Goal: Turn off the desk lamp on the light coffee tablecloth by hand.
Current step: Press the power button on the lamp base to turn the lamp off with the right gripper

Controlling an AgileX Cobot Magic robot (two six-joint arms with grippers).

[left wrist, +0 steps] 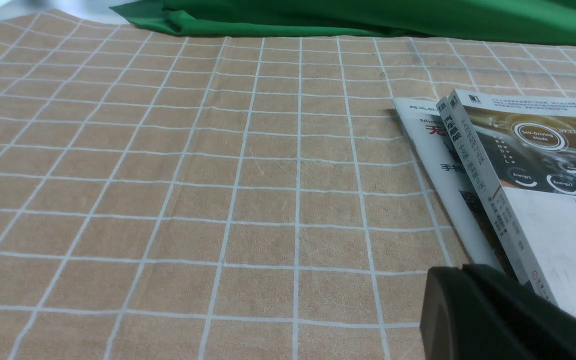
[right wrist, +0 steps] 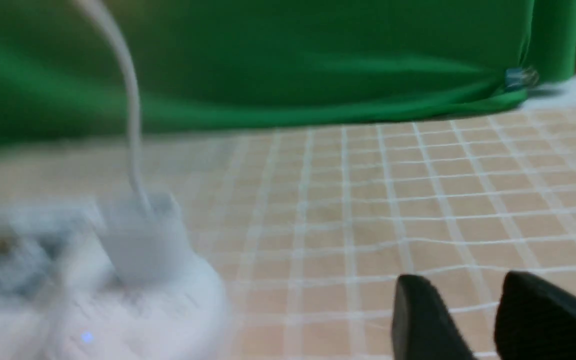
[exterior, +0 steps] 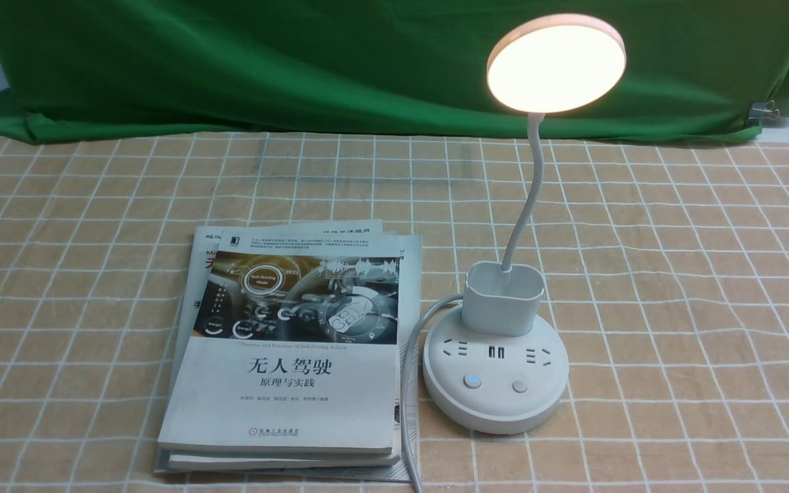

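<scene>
While lit, desk lamp [right wrist: 138, 250] stands near right gripper [right wrist: 463, 278].

I see the white desk lamp with a flat round disc head [exterior: 504, 301] standing upright, right of centre on the tan tablecloth gridded with thin white lines [exterior: 675, 274]. Its head glows warm, and one button on its base shows blue. My black right pincer [right wrist: 463, 280] hangs near the base with its fingers parted, not touching.
</scene>
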